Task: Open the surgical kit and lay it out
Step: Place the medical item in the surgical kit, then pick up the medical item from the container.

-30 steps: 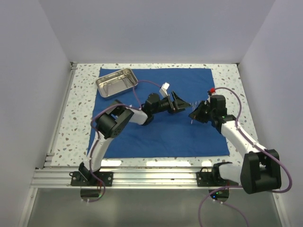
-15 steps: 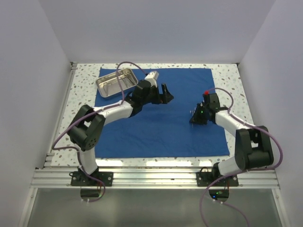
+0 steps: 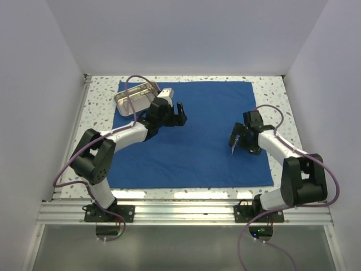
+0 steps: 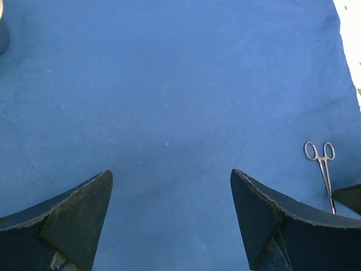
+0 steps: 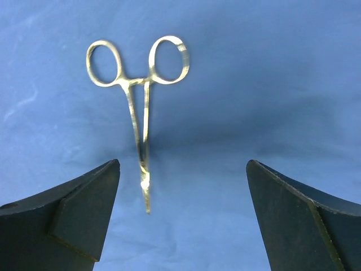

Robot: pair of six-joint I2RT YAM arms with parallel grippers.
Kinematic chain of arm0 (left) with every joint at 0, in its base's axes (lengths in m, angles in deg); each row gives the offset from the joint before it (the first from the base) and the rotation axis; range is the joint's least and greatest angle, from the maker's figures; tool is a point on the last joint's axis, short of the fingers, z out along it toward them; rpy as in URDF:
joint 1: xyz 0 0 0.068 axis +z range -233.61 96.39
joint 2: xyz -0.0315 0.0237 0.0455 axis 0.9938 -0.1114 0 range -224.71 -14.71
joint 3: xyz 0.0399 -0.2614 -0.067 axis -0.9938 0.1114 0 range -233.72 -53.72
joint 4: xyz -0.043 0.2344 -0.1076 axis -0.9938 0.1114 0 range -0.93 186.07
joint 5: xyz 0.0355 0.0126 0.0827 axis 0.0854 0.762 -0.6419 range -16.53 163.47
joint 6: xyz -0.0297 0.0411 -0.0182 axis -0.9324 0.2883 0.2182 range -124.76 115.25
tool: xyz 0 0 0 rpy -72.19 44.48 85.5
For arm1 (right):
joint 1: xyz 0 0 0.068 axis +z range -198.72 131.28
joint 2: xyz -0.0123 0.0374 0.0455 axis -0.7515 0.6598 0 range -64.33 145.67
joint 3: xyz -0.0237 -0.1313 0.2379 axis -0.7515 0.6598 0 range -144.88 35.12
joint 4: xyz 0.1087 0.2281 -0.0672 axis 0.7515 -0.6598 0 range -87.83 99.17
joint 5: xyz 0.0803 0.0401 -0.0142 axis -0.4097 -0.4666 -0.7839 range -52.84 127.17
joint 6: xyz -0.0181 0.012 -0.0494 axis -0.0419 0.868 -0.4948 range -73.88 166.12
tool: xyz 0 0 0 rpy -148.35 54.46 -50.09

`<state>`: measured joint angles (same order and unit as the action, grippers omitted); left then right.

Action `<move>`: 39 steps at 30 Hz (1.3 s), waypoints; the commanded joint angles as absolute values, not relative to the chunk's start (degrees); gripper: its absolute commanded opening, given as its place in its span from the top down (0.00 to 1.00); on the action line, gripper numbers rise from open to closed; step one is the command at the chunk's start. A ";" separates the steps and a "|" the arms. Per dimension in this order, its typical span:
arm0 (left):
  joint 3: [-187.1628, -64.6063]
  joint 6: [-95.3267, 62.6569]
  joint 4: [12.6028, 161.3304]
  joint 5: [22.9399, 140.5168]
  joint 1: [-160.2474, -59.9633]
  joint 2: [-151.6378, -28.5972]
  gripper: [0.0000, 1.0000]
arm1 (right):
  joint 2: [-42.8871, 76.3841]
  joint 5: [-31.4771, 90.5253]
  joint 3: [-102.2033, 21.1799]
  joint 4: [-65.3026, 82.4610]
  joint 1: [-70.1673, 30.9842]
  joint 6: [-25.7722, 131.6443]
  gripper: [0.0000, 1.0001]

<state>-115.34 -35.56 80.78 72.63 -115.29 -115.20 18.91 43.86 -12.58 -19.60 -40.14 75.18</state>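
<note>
The forceps, ring-handled and closed, lie flat on the blue cloth directly ahead of the right gripper. Their rings point away from it, and the tip reaches back into the gap between the fingers, nearer the finger on the left of the wrist view. The right gripper stands wide open and grips nothing. No contact between finger and instrument is visible, though a shadow under the shanks makes it hard to say whether the tip rests fully on the cloth.

The cloth is spread flat over the table. The steel tray sits on its far corner, just behind and to the outer side of the left gripper. That gripper is likewise wide open and empty, with bare cloth below it and the forceps well off towards the other arm.

Judgement: one instrument is laid out, and further pieces probably remain in the tray, whose contents cannot be made out from above.

Risks:
- If the right gripper draws back low, its nearer finger may clip the tip and skew the forceps or ruck the cloth.
- The left arm's cable crosses the tray and could nudge it during a reach.
- Slim instruments lying flat on polished steel may slip from the fingers
</note>
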 commanded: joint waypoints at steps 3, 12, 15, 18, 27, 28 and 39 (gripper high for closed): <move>-115.33 -33.67 80.80 70.92 -115.51 -112.27 0.12 | 13.63 53.77 -16.73 -25.45 -40.37 74.95 0.01; -123.58 -29.27 92.22 63.79 -108.84 -111.30 0.10 | 4.24 43.69 -21.56 -25.90 -39.58 74.95 0.01; -129.98 -28.84 98.44 62.41 -104.01 -115.16 0.10 | 0.11 40.69 -20.43 -24.05 -38.96 75.04 0.01; -139.56 -25.86 103.64 59.16 -101.72 -122.01 0.10 | -2.63 38.14 -17.79 -22.12 -38.26 75.30 0.01; -168.47 -23.21 114.20 59.67 -96.35 -146.18 0.13 | -7.55 35.85 -14.54 -21.68 -37.47 73.02 0.01; -170.24 -23.21 115.08 58.80 -96.18 -149.42 0.14 | -7.73 36.19 -14.45 -21.68 -37.47 72.84 0.01; -180.43 -22.52 115.52 56.68 -94.15 -161.30 0.19 | -6.85 34.35 -13.48 -19.57 -37.29 72.75 0.01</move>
<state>-175.78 -24.59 114.17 58.09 -95.38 -157.69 -6.58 35.89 -13.59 -22.11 -37.52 73.83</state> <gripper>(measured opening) 0.836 0.986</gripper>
